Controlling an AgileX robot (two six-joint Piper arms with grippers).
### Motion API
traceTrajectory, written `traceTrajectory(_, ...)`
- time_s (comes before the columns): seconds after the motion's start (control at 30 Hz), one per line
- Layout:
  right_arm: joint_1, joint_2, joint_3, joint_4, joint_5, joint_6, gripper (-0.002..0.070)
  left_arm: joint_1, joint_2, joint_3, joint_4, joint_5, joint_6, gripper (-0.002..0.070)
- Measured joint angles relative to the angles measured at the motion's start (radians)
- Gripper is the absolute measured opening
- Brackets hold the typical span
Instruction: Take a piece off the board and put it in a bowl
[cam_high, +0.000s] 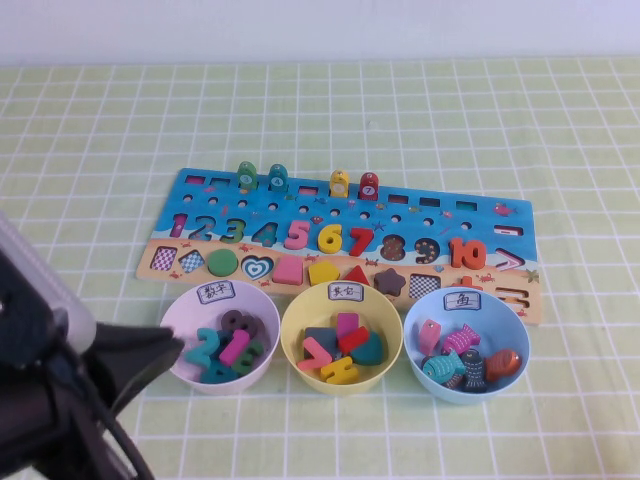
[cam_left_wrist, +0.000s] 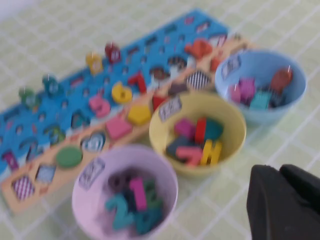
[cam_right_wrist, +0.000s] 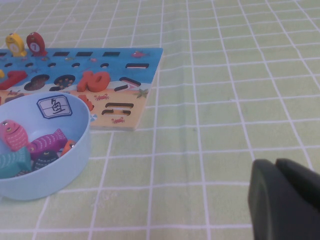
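Note:
The teal fish (cam_high: 441, 367) lies in the light blue bowl (cam_high: 520, 330) among pink, magenta, dark and orange fish; it also shows in the right wrist view (cam_right_wrist: 12, 161). The board (cam_high: 420, 215) lies behind the three bowls, with several fish pegs standing along its far edge. My left gripper (cam_high: 175, 347) is shut and empty, high at the near left, just left of the lilac bowl (cam_high: 185, 310); it shows too in the left wrist view (cam_left_wrist: 280, 170). My right gripper (cam_right_wrist: 274, 167) is shut and empty above the cloth, right of the light blue bowl (cam_right_wrist: 60, 175), out of the high view.
A yellow bowl (cam_high: 300, 320) with shape pieces sits between the lilac bowl of numbers and the light blue one. A green fish (cam_high: 247, 176), a blue one (cam_high: 277, 178), a yellow one (cam_high: 339, 183) and a red one (cam_high: 368, 185) stand on the board. Checked green cloth covers the table.

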Motion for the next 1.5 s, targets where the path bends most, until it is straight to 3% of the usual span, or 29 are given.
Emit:
traceTrajectory(0.17,0.0,0.0,0.0,0.0,0.0,0.0,-0.0017,0.0,-0.007,0.006,0.002,0.156,0.0,-0.0001)
traceTrajectory(0.43,0.0,0.0,0.0,0.0,0.0,0.0,-0.0017,0.0,-0.007,0.006,0.007,0.196,0.0,-0.0001)
traceTrajectory(0.67,0.0,0.0,0.0,0.0,0.0,0.0,-0.0017,0.02,-0.067,0.146,0.152,-0.068,-0.032,-0.0001)
traceTrajectory(1.03,0.0,0.0,0.0,0.0,0.0,0.0,-0.0017,0.338,-0.397,0.587,0.142,-0.552,-0.132,-0.0002)
traceTrajectory(1.33,0.0,0.0,0.0,0.0,0.002,0.0,-0.0017,0.584,-0.688,0.746,0.108,-0.582,-0.135,-0.0002)
traceTrajectory(1.5,0.0,0.0,0.0,0.0,0.002,0.0,-0.0017,0.693,-0.737,0.774,0.08,-0.524,-0.131,-0.0002)
